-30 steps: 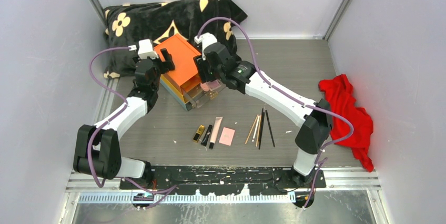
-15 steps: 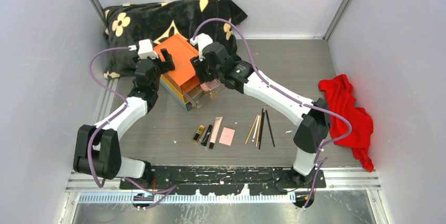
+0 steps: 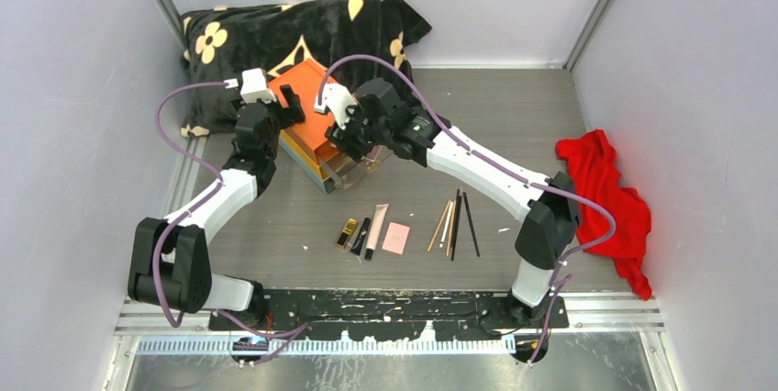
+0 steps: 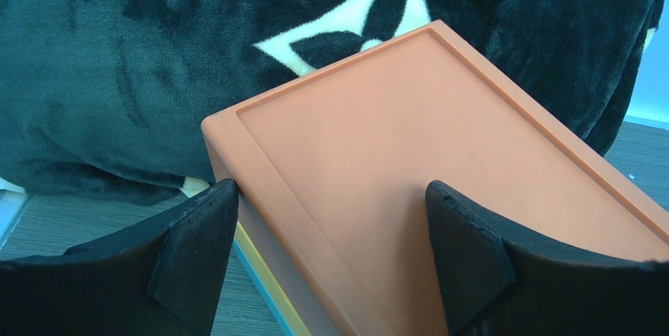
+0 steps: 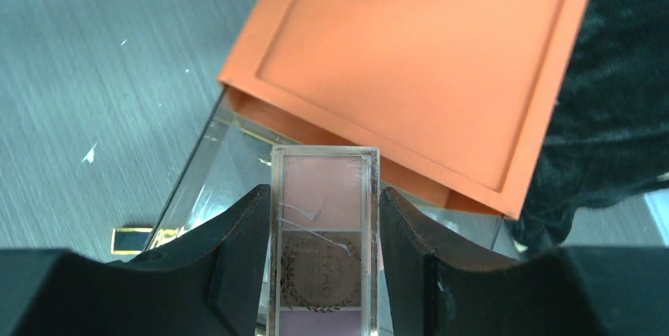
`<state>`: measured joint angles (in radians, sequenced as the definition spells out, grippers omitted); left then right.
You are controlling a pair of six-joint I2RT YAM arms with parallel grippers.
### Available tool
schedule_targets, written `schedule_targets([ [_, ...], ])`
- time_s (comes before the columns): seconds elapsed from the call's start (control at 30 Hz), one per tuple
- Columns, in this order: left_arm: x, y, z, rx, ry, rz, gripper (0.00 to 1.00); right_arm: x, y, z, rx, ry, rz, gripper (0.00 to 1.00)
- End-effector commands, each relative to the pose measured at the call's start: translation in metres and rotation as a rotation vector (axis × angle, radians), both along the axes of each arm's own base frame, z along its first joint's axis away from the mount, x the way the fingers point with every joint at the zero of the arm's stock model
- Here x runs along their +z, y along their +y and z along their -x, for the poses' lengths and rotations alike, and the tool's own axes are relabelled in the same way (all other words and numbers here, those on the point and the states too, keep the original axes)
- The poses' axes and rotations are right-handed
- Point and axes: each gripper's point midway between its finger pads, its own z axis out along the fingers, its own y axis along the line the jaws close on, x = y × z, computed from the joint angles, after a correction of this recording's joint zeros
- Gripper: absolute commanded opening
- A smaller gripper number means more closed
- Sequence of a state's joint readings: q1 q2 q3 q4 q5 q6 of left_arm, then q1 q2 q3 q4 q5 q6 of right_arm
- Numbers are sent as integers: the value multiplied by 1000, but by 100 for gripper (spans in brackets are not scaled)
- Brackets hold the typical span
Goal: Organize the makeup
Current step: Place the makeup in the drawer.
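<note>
Palette [image 5: 323, 233] clamped in right gripper [image 5: 323, 198] above drawer [image 5: 207, 151] rim; left gripper [image 4: 331, 194] apart astride box [image 4: 410, 115] corner.

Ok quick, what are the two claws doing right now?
Left gripper: open, fingers astride the box corner, nothing clamped.
Right gripper: closed on a pink palette.

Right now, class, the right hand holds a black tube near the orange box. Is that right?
No. What the right hand holds near the orange box is a pink palette; the right wrist view shows it.
</note>
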<state>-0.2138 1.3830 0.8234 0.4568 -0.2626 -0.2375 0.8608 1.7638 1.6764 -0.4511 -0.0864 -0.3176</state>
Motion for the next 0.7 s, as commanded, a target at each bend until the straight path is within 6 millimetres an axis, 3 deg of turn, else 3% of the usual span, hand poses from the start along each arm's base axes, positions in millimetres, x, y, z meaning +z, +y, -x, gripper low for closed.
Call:
schedule_targets([
  [0.0,-123,-21,45,-163,415,-100,83,25,1,20,232,-96,15,8],
  [0.53,-123,-21,45,-163,416,-99,83,21,19,-3,419,-66,124,8],
  [0.67,-123,-21,45,-163,417,-100,84,7,17,2,448,-28,140,9],
])
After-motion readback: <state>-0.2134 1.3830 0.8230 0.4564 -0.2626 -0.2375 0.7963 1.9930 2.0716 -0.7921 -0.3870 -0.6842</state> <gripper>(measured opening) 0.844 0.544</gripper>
